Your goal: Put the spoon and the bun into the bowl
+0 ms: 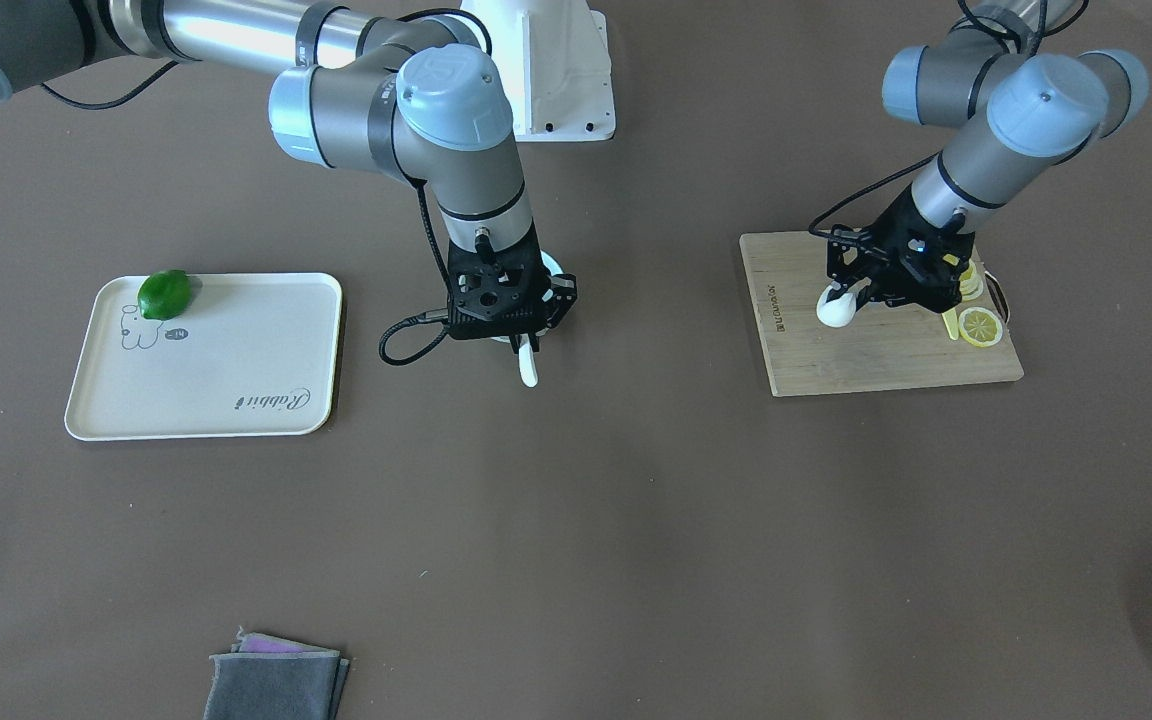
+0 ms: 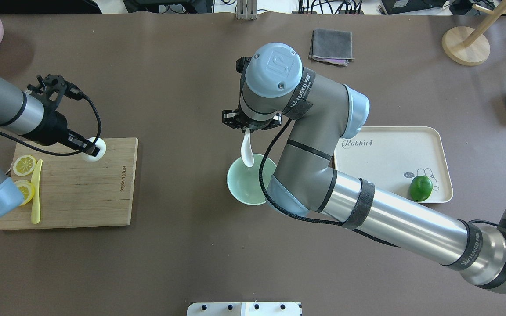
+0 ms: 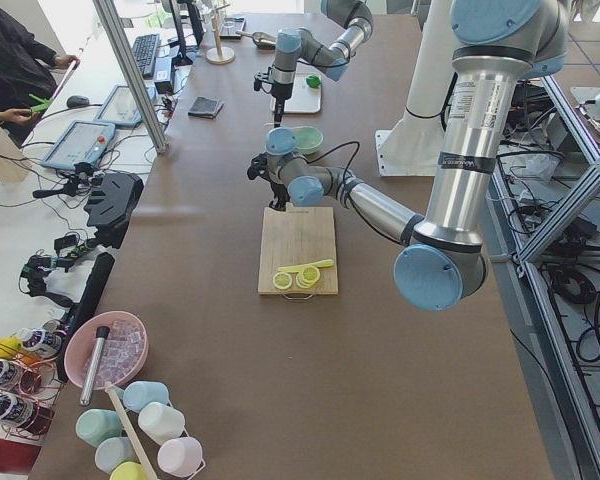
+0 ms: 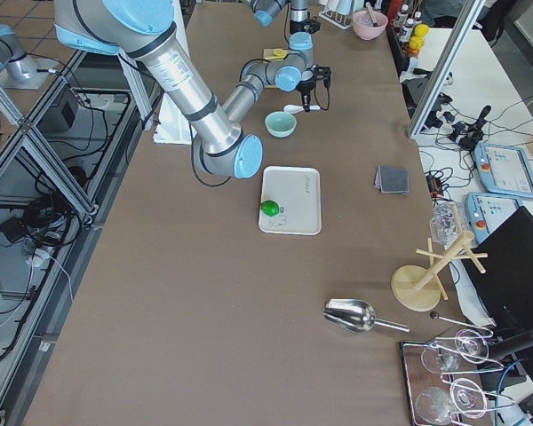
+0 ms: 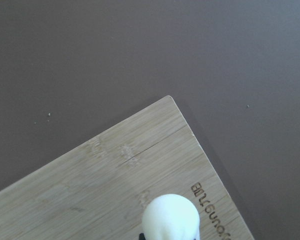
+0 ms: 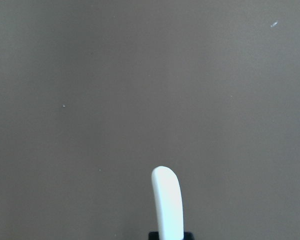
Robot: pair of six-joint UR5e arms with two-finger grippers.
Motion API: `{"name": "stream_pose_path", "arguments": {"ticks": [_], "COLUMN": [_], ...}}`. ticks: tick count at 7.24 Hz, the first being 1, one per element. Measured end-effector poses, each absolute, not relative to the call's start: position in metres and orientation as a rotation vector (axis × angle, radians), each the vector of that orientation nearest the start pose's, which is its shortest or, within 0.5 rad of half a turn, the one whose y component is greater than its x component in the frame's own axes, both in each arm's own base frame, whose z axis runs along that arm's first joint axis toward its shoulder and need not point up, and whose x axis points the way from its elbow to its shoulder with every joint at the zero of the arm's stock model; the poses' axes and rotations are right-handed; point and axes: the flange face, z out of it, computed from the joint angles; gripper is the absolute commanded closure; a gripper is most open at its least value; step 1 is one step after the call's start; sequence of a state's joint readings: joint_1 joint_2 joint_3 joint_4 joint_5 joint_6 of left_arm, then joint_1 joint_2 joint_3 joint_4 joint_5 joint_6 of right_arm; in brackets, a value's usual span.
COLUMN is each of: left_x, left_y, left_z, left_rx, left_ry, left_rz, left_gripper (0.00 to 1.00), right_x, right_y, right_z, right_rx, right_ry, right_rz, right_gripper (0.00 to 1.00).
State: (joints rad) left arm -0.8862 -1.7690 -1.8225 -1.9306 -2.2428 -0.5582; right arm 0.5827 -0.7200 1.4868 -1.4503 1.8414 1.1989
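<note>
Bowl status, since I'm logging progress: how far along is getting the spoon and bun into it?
Done: nothing yet; no item shows in the bowl. In hand: the right gripper holds the spoon near the bowl's rim, and the left gripper is closed on the bun at the cutting board's corner. Left: release the spoon into the bowl, then carry the bun over and drop it in.

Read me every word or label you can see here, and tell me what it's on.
"Rabbit": on the cream tray.
"WANJEED": straps on the right arm.
"UR": that arm's joint cap.
Cutting board engraving: looks like "Joyoung", not certain.
Tray's small speech bubble: too small to read.
</note>
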Motion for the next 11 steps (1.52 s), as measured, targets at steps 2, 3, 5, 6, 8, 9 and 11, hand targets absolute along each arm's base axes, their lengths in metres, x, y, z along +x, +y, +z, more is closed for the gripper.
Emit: {"name": "stream_pose_path", "arguments": {"ticks": [2, 3, 5, 6, 8, 9, 11], "left_x": [0.285, 0.283, 0.281, 0.281, 0.280, 0.280, 0.280], "left_y": [-0.506, -0.512, -0.517, -0.518, -0.518, -0.518, -0.519], "left_z": [0.349, 0.334, 0.324, 0.323, 0.322, 0.322, 0.318], "left_rx": [0.240, 0.231, 0.221, 0.219, 0.218, 0.218, 0.216], "left_ry": [0.992, 0.989, 0.984, 0.983, 0.982, 0.982, 0.985], "left_rz": [0.351, 0.339, 0.328, 0.325, 0.321, 0.319, 0.308], "left_gripper": [1.00, 1.00, 1.00, 1.00, 1.00, 1.00, 1.00], "right_x": [-0.572, -0.577, -0.577, -0.574, -0.574, -0.575, -0.572], "right_y": [-0.493, -0.488, -0.479, -0.473, -0.462, -0.458, -0.452], "right_z": [0.172, 0.175, 0.169, 0.167, 0.171, 0.176, 0.173], "right_rx": [0.176, 0.170, 0.162, 0.158, 0.148, 0.143, 0.131], "right_ry": [-0.870, -0.868, -0.881, -0.887, -0.884, -0.878, -0.872], "right_rz": [0.065, 0.057, 0.054, 0.051, 0.042, 0.038, 0.034], "right_gripper": [1.00, 1.00, 1.00, 1.00, 0.01, 0.00, 0.00]}}
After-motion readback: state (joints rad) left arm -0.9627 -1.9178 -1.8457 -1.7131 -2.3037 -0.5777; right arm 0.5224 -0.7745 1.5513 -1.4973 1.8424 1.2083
